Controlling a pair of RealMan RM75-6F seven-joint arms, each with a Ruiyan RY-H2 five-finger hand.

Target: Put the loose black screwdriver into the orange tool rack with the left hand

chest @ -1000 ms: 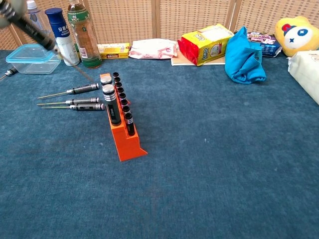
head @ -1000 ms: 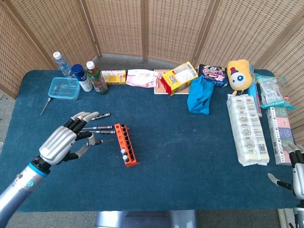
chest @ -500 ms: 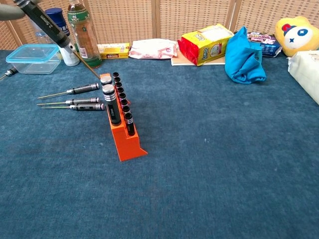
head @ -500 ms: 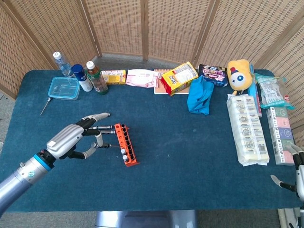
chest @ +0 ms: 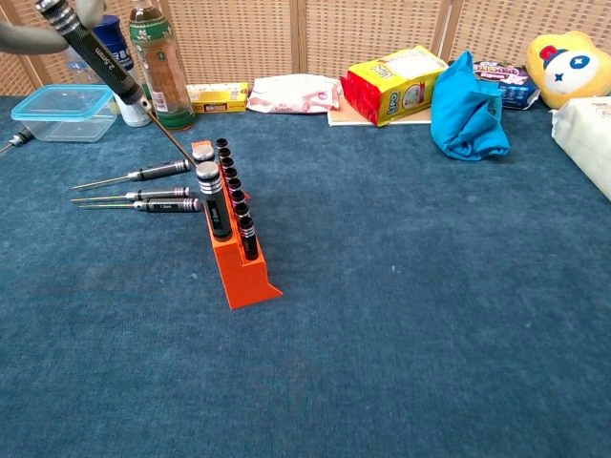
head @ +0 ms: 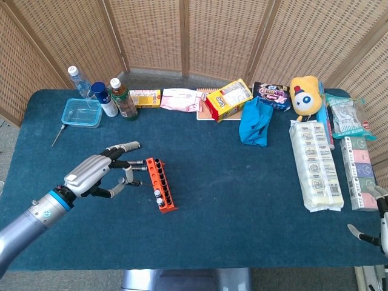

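My left hand [head: 97, 174] hovers just left of the orange tool rack [head: 161, 184] and grips a black screwdriver [chest: 94, 50]. In the chest view that screwdriver slants down to the right, its thin tip close above the far end of the rack [chest: 236, 250]. Only a grey edge of the left hand [chest: 19, 36] shows there at the top left. Two black-handled drivers stand in the rack. Three more screwdrivers [chest: 143, 196] lie flat on the blue cloth left of the rack. My right hand [head: 377, 221] hangs at the table's lower right corner, fingers apart, holding nothing.
Bottles [head: 123, 99] and a clear plastic box [head: 80, 113] stand at the back left, with a small tool [head: 57, 134] beside them. Snack packs [head: 229, 100], a blue cloth [head: 256, 121], a yellow plush [head: 305, 91] and wrapped packs [head: 315, 163] fill the back and right side.
My left hand has carried the screwdriver rightward toward the rack; its tip went from left of the rack to just above the rack's far end. The right hand barely moved.
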